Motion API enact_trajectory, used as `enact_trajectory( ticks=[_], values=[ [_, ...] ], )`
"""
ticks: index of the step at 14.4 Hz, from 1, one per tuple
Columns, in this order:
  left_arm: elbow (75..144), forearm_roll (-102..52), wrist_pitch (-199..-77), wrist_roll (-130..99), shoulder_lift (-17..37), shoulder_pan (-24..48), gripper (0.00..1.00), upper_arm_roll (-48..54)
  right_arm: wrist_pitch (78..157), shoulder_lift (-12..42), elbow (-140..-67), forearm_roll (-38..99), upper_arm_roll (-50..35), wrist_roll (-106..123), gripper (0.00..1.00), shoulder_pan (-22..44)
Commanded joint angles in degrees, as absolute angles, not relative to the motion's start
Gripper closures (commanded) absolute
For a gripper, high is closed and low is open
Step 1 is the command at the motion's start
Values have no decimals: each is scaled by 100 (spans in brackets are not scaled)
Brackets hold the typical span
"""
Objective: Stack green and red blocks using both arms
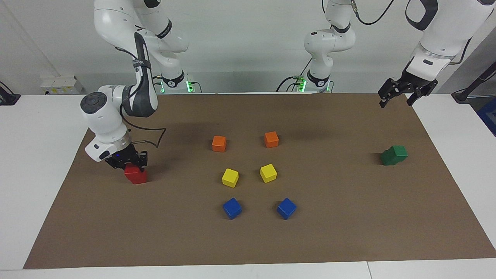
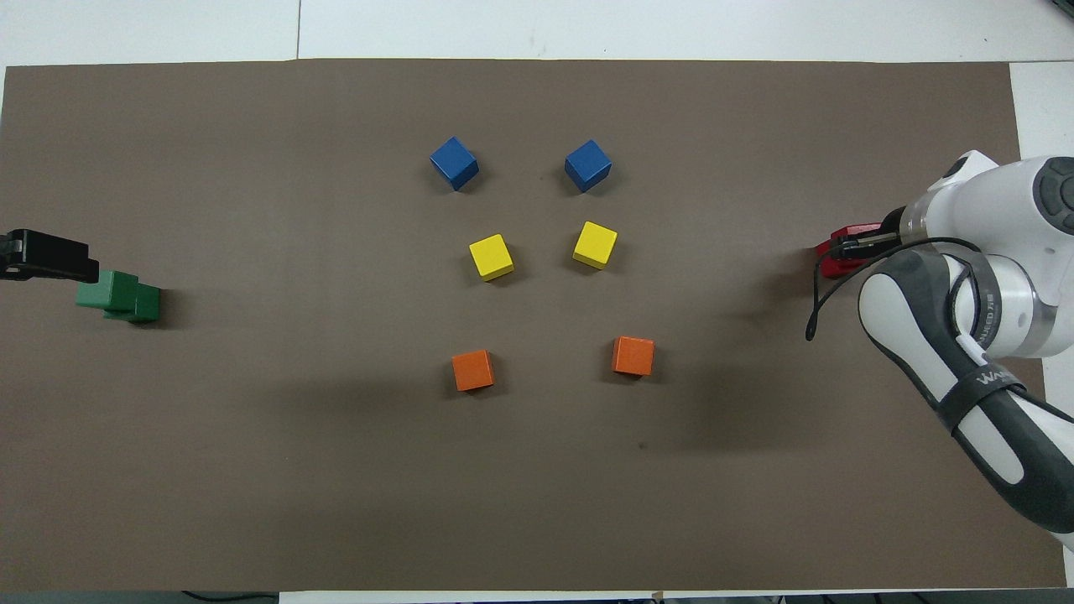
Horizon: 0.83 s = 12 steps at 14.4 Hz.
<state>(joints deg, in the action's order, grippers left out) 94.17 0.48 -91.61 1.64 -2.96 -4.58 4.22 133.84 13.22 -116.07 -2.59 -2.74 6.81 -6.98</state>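
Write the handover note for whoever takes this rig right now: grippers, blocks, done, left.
Left gripper: open, empty, raised over the mat's edge at its own end, waiting.
Right gripper: down on the red stack; grip unclear.
Green stack: on the mat at the left arm's end, upper cube offset but resting.
Done: both colours appear stacked.
Left: confirm release of red, lift the right arm away.

Two dark green matte cubes (image 1: pixel 393 155) are sitting stacked on a plain brown mat (image 1: pixel 248 240), and bright red matte cubes (image 1: pixel 135 174) are showing under a black gripper (image 1: pixel 130 162). Pairs of orange cubes (image 1: pixel 219 143), yellow cubes (image 1: pixel 230 178) and blue cubes (image 1: pixel 232 208) are lying between them, with white tabletop (image 1: pixel 38 155) bordering the mat
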Motion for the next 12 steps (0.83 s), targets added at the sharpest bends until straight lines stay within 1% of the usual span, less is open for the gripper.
enact_trajectory(
  ticks=[1, 2, 9, 10, 12],
  values=[
    [9378, 70, -9123, 114, -343, -466, 0, 431, 13553, 1257, -11804, -255, -316, 659, 4, -765],
    [9378, 70, -9123, 114, -351, -457, 0, 422, 13553, 1257, -11804, -255, -308, 668, 0, -765],
    [9413, 79, -9114, 149, -378, -457, 0, 404, 13430, 1248, -11707, -255, -316, 642, 0, -765],
    [9422, 79, -9106, 141, -378, -457, 0, 404, 13351, 1205, -11646, -255, -316, 642, 0, -747],
    [9457, 79, -9097, 141, -430, -457, 0, 413, 12739, 1073, -11305, -255, -325, 633, 0, -703]
  ],
)
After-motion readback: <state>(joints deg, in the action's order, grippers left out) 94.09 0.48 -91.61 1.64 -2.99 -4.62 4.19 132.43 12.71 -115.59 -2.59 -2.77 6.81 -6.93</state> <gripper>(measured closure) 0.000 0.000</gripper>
